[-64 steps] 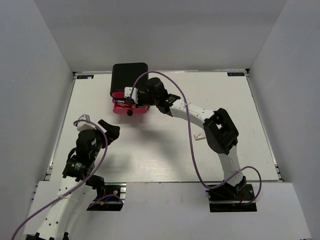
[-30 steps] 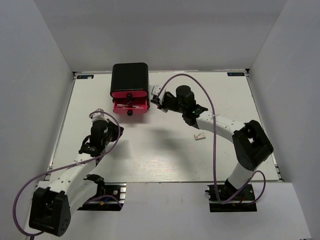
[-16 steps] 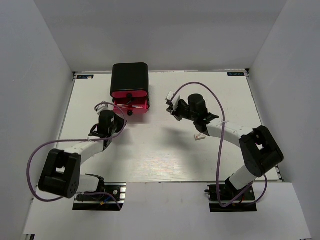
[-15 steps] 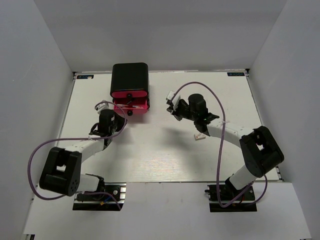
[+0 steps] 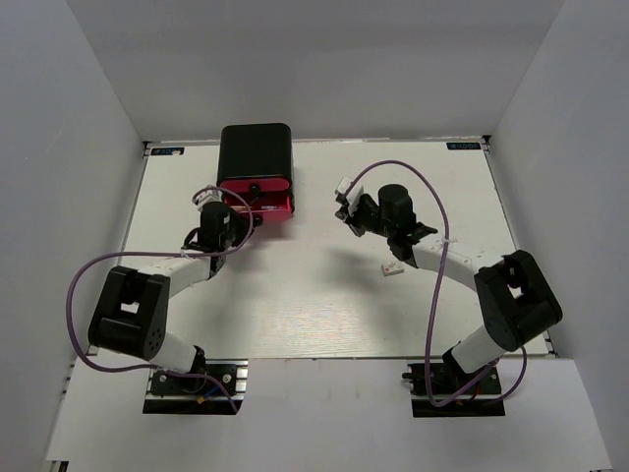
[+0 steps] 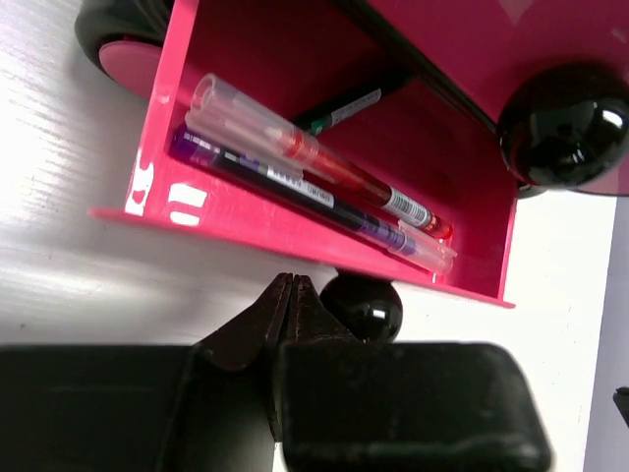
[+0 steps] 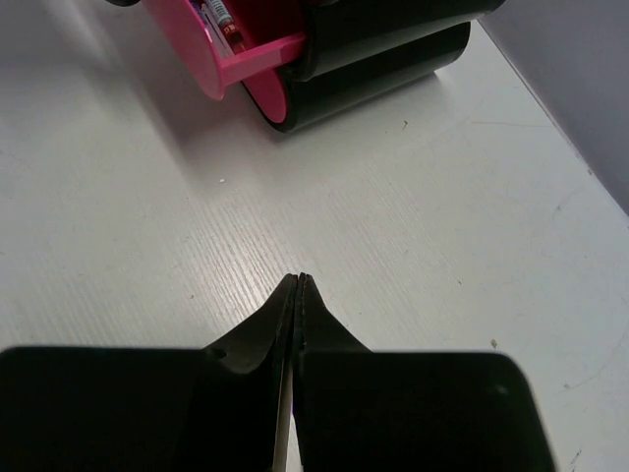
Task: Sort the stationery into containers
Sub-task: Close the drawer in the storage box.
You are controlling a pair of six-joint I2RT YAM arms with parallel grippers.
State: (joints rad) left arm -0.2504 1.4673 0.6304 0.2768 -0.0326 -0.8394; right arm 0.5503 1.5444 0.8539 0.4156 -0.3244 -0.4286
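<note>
Three pens (image 6: 324,169) lie in the drawer (image 6: 246,228) beyond the closed left end effector (image 6: 292,285)

Glossy pink plastic drawer (image 6: 246,221), shiny black knob (image 6: 362,307)

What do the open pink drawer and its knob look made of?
The pink drawer: probably hard moulded plastic, smooth, semi-glossy; thin even walls with soft sheen. Its black knob: likely polished plastic, judging by sharp highlights; lacquered wood possible.
</note>
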